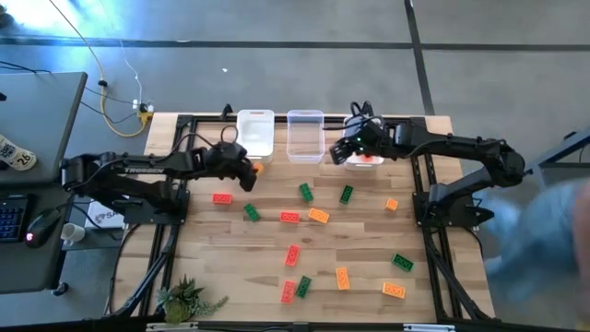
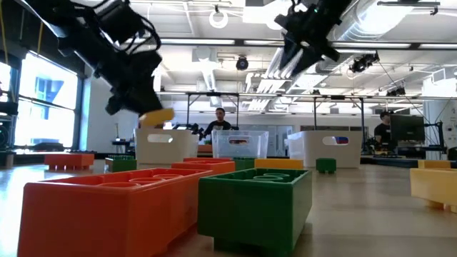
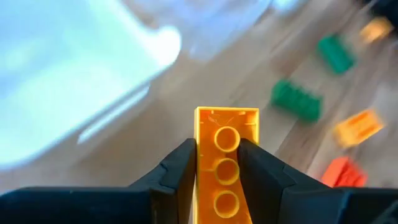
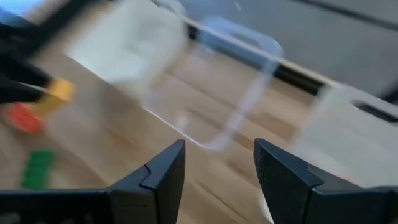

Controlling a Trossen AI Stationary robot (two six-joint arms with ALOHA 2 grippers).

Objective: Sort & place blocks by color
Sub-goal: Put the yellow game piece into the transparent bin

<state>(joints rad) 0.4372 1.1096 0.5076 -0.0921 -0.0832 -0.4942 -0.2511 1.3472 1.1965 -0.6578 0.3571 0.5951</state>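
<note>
The orange block (image 3: 226, 163) in play is a small studded plastic brick, three round hollow tubes in a row showing in its open underside, glossy and hard-edged, and it sits pinched lengthwise between the two dark fingers of the left hand (image 3: 217, 177), which is closed snugly on its long sides. In the high view that block (image 1: 257, 168) hangs off the desk, just beside the near edge of the white bin (image 1: 255, 132), the landmark for what follows; it is not yet over the bin's opening, so the drop is, by my reading, the step in hand. The sorting looks barely begun: something red-orange shows in the third bin (image 1: 367, 159), the one farthest from the white bin along the back row, under the right hand (image 1: 358, 148), while the clear middle bin (image 1: 305, 135) right next to the white bin appears to hold nothing, and whether the white bin holds anything cannot be told. The right hand (image 4: 219, 171) hovers over that far bin with its fingers parted and nothing between them. Most of the blocks lie loose on the desk (image 1: 433, 231), spread out on the near side of the white bin: a red block (image 1: 221, 197) and a green block (image 1: 251, 211) close by, more green, red and orange ones farther off toward the desk's middle and front edge. Roughly a dozen are left to pick, so the bulk of the work remains.
</note>
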